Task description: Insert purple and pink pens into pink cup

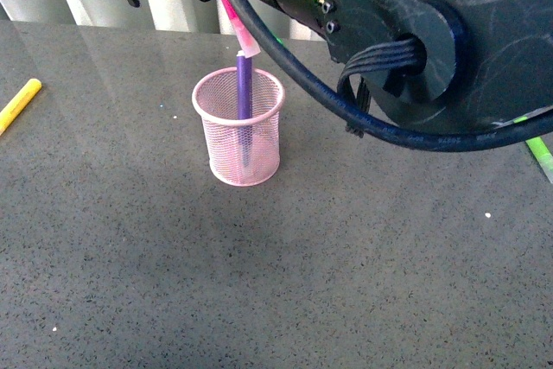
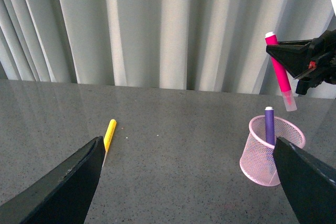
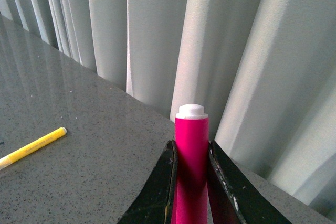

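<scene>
The right gripper [image 3: 192, 148] is clamped on the pink pen [image 2: 279, 74], which hangs tilted, clear cap down, just above the pink cup [image 1: 226, 149] (clear of its rim in the left wrist view). The purple pen [image 1: 244, 88] stands inside the cup. The left gripper [image 2: 187, 140] has its fingers spread wide above the table [image 1: 346, 283]. A yellow marker [image 1: 19, 103] lies well off to the cup's left.

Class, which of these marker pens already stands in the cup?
The purple pen, upright inside the pink cup. The pink pen hangs in the right gripper above it; the yellow marker lies on the table.
</scene>
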